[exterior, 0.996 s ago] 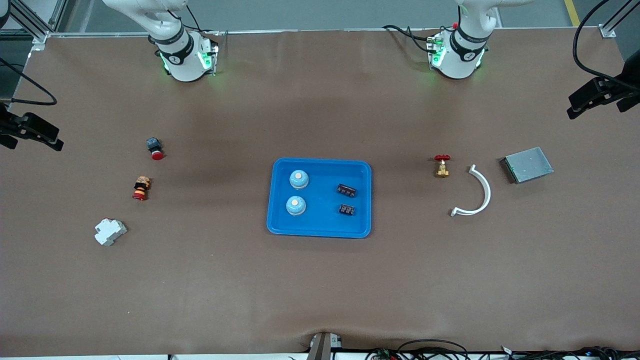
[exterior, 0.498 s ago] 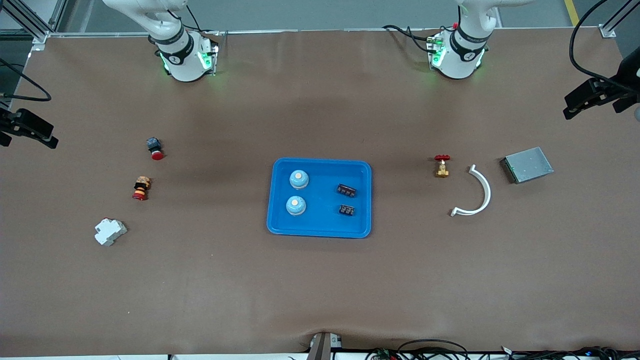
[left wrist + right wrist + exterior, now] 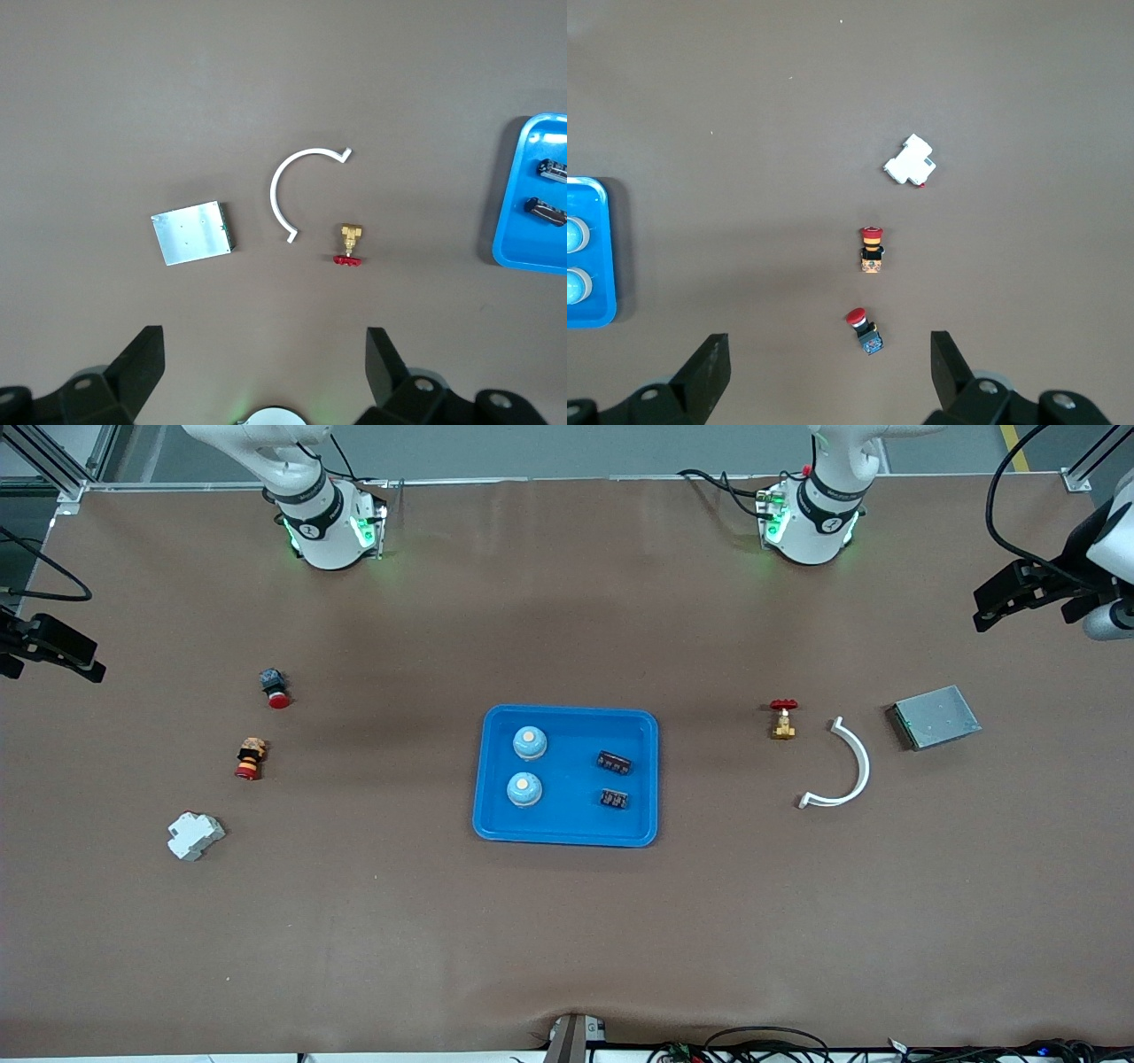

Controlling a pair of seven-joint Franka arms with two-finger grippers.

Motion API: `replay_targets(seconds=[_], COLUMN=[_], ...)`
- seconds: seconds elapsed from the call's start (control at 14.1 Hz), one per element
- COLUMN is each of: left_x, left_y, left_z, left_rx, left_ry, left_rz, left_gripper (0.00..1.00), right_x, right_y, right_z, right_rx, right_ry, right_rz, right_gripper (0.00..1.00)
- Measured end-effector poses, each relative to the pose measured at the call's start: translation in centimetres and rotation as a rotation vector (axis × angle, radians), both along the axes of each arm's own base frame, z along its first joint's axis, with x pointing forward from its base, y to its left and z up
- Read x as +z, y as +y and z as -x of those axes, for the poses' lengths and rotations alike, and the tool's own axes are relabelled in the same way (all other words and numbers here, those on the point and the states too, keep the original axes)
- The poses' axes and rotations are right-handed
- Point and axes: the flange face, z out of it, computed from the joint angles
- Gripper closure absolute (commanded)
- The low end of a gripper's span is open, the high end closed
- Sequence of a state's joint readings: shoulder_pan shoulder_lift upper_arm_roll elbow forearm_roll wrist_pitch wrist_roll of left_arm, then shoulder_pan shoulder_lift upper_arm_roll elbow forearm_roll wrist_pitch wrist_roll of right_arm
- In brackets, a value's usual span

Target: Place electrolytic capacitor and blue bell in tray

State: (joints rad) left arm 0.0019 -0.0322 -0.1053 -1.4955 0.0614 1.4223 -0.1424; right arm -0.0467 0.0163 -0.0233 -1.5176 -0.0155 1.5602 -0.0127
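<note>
Both bells and both capacitors sitting in the tray

The blue bells [image 3: 529, 742] are smooth domes, likely slippery, so I'd pinch low across the sides; the dark capacitors [image 3: 614, 762] look light and rigid. The glossy plastic tray [image 3: 567, 834] is mid-table. The left gripper [image 3: 263, 354] and right gripper [image 3: 828, 354] hang wide open, holding nothing, each over its own end.

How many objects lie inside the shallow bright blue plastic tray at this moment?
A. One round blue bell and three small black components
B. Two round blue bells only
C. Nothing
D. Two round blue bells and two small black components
D. In the front view the shallow bright blue plastic tray holds two round blue bells toward the right arm's end and two small black components toward the left arm's end.
</note>
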Motion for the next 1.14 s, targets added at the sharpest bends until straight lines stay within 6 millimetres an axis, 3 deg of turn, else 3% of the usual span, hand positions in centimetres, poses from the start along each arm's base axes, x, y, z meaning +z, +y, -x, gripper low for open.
replay_targets(seconds=[1.14], left_x=[-0.4], left_y=[-0.4], left_z=[-0.22], left_rx=[-0.004], left_ry=[0.011], left_rz=[0.034], left_gripper=[0.0], right_x=[-0.34], right_y=[0.41], right_z=[0.06], right_rx=[0.0], right_ry=[0.016], right_rz=[-0.05], right_gripper=[0.0])
